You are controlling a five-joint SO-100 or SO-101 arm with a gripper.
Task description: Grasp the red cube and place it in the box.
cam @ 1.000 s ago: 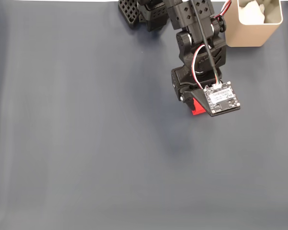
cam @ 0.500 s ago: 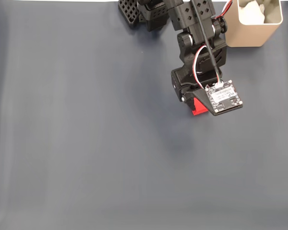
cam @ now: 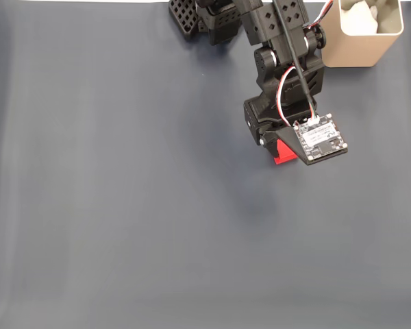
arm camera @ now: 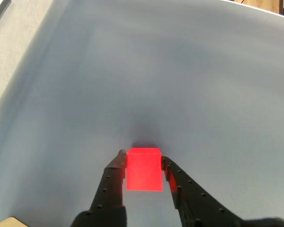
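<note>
The gripper (arm camera: 142, 161) has its two fingers pressed against opposite sides of the red cube (arm camera: 144, 169), clamped on it, as the wrist view shows. In the fixed view the gripper (cam: 279, 152) sits below and left of the box (cam: 359, 42), well apart from it, with the red cube (cam: 283, 153) peeking out beneath the wrist. Over the last second the arm has barely shifted, so the grasp looks settled; the lift and carry up-right toward the box seem to be next.
</note>
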